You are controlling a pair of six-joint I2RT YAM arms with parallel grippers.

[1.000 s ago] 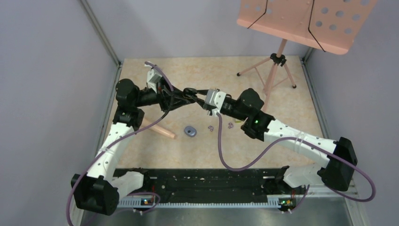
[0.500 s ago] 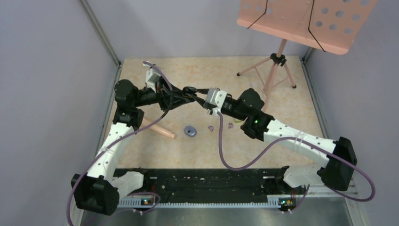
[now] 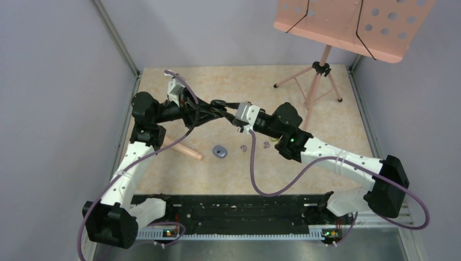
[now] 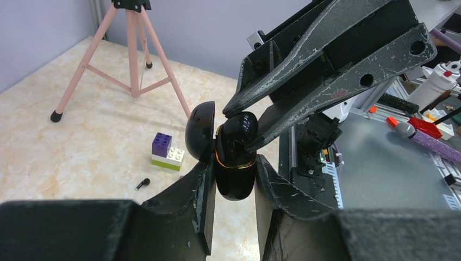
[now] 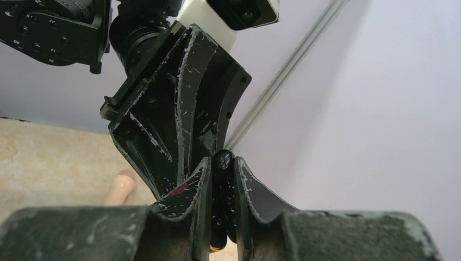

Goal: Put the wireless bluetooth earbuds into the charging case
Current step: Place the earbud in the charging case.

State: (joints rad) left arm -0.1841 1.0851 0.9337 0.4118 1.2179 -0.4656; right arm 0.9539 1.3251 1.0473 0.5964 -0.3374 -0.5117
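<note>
While the left claw (image 4: 235,166) gripped the open black case (image 4: 235,184) above the desk (image 4: 65,157), the right claw (image 4: 242,126) pinched a black piece (image 4: 239,135) at its mouth.

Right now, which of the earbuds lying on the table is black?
The stemmed bud beside the toy block is black; the left ring and the right ring are pale purple.

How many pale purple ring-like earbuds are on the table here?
2. One pale purple earbud lies right of the grey oval piece; the other pale purple earbud lies a little further right. The arms may hide more.
</note>
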